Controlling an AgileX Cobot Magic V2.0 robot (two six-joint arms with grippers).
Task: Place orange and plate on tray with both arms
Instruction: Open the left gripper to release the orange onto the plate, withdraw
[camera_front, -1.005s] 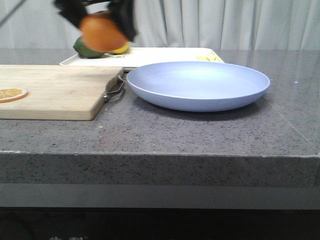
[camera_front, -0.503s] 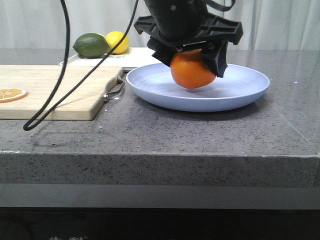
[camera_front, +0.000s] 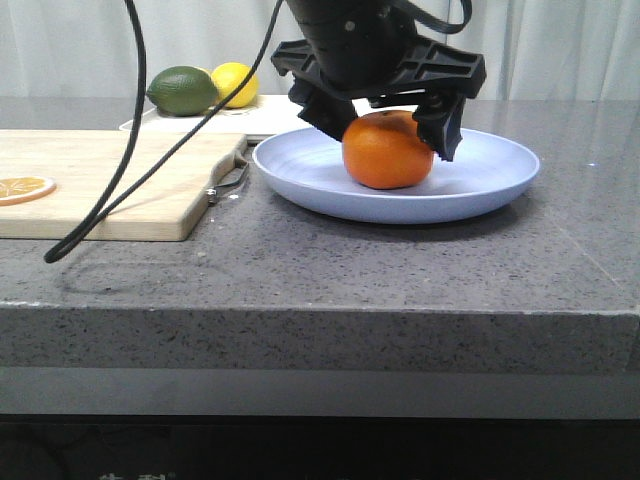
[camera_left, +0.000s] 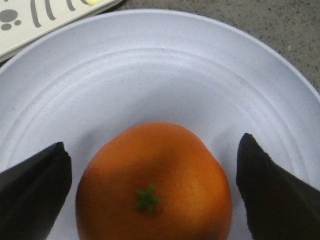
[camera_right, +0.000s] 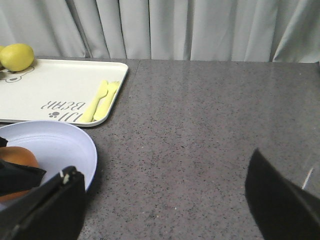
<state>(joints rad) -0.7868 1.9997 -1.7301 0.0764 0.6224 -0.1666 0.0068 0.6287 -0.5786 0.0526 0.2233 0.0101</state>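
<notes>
The orange (camera_front: 387, 150) rests in the middle of the pale lavender-blue plate (camera_front: 480, 185) on the grey counter. My left gripper (camera_front: 386, 135) hangs over it, open, with a black finger on each side. The left wrist view shows the orange (camera_left: 155, 182) stem-up on the plate (camera_left: 160, 75), a clear gap to each finger of the left gripper (camera_left: 152, 147). The cream tray (camera_front: 180, 122) lies behind the plate. My right gripper (camera_right: 165, 165) is open over bare counter, right of the plate (camera_right: 60, 145), and is out of the front view.
A lime (camera_front: 182, 90) and a lemon (camera_front: 232, 82) sit at the tray's left end; a yellow fork and spoon (camera_right: 100, 102) lie at its right end. A wooden cutting board (camera_front: 110, 180) with an orange slice (camera_front: 22, 187) lies left of the plate. A black cable (camera_front: 130, 150) droops over the board.
My left gripper carried the orange from above the tray's left end over to the plate, lowered it, and opened. The orange now sits on the plate.
</notes>
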